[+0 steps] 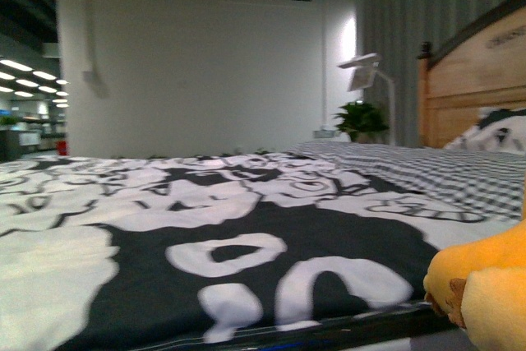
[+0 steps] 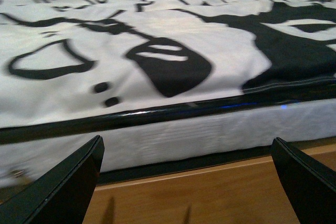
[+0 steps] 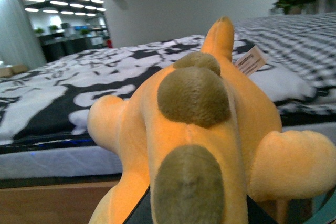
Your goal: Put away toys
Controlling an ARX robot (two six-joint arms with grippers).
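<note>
Holds the orange-yellow plush animal (image 3: 210, 129) clenched in the jaws of the right gripper (image 3: 197, 214), mostly hidden beneath its brown-patched body. Places the plush animal at 4 o'clock in the front view, just off the near edge of the bed (image 1: 205, 228) with its black-and-white cover. Spreads the jaws of the left gripper (image 2: 187, 138) wide, released and empty, facing the mattress side (image 2: 236, 127) above the wooden bed frame (image 2: 210, 192).

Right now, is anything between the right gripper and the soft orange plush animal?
Nothing visible. The orange plush animal with brown patches sits between the dark fingers of the right gripper, beside the black-and-white covered bed. No storage place is in view.
</note>
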